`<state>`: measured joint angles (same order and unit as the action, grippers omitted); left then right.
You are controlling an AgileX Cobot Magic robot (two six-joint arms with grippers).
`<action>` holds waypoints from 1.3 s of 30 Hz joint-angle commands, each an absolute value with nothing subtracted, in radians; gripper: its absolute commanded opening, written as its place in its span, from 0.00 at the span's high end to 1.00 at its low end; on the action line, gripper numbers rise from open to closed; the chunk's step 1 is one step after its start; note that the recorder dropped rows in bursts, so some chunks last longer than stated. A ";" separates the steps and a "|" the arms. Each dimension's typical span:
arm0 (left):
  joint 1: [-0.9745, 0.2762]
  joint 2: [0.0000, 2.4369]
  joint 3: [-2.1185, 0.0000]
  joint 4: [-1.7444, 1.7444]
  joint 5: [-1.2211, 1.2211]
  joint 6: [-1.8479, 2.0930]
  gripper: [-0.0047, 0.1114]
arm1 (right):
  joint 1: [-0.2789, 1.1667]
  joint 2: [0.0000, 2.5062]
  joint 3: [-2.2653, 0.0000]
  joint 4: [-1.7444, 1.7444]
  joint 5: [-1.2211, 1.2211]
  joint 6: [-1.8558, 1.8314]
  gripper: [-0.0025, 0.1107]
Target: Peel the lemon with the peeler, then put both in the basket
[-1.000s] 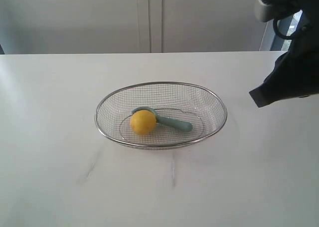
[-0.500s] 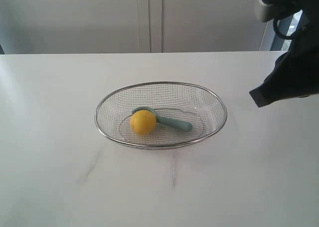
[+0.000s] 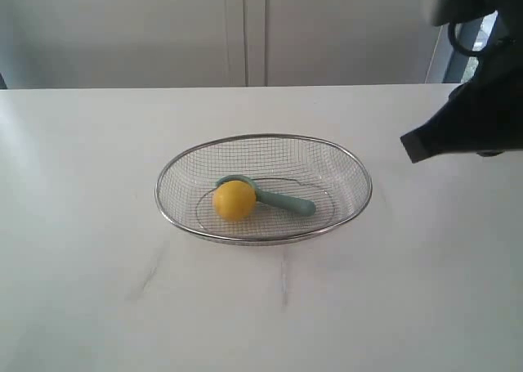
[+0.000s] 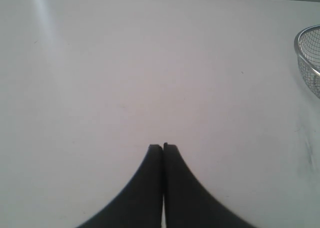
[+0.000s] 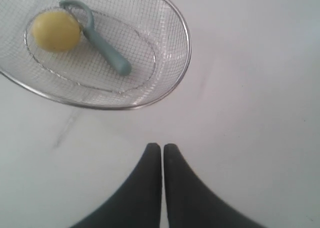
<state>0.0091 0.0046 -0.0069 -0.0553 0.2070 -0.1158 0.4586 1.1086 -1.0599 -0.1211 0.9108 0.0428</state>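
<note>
The yellow lemon (image 3: 234,200) lies inside the silver wire basket (image 3: 174,166) at the middle of the white table. The teal-handled peeler (image 3: 284,201) lies in the basket too, its teal loop head tucked against the lemon. The right wrist view shows the lemon (image 5: 55,31), the peeler (image 5: 105,49) and the basket (image 5: 184,30) as well. My right gripper (image 5: 162,147) hangs shut and empty over bare table, apart from the basket; its arm (image 3: 470,118) shows at the right edge. My left gripper (image 4: 163,147) is shut and empty over bare table, with the basket rim (image 4: 302,52) off to one side.
The white tabletop (image 3: 98,266) has faint grey marks in front of the basket. A pale wall with panel seams (image 3: 255,29) runs behind the table's far edge.
The right arm has shifted slightly up and to the left in the exterior view. The lemon, peeler and basket have not moved.
</note>
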 commanded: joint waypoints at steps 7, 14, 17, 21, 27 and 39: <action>0.004 0.000 0.000 -0.055 0.202 -0.112 0.96 | 0.373 0.767 -0.933 -0.102 0.560 0.162 0.95; 0.004 0.000 0.000 -0.055 0.202 -0.112 0.96 | 0.154 0.521 -0.762 -0.102 0.550 0.163 0.95; 0.004 0.000 0.000 -0.055 0.202 -0.110 0.96 | 0.067 0.372 -0.654 -0.102 0.493 0.163 0.95; 0.004 0.000 0.000 -0.055 0.202 -0.108 0.96 | -0.025 0.169 -0.477 -0.102 0.313 0.162 0.95; 0.004 0.000 0.000 -0.055 0.202 -0.108 0.96 | -0.131 0.000 -0.289 -0.102 0.201 0.155 0.95; 0.004 0.000 0.000 -0.055 0.204 -0.108 0.96 | -0.150 0.000 0.000 -0.105 -0.065 0.083 0.95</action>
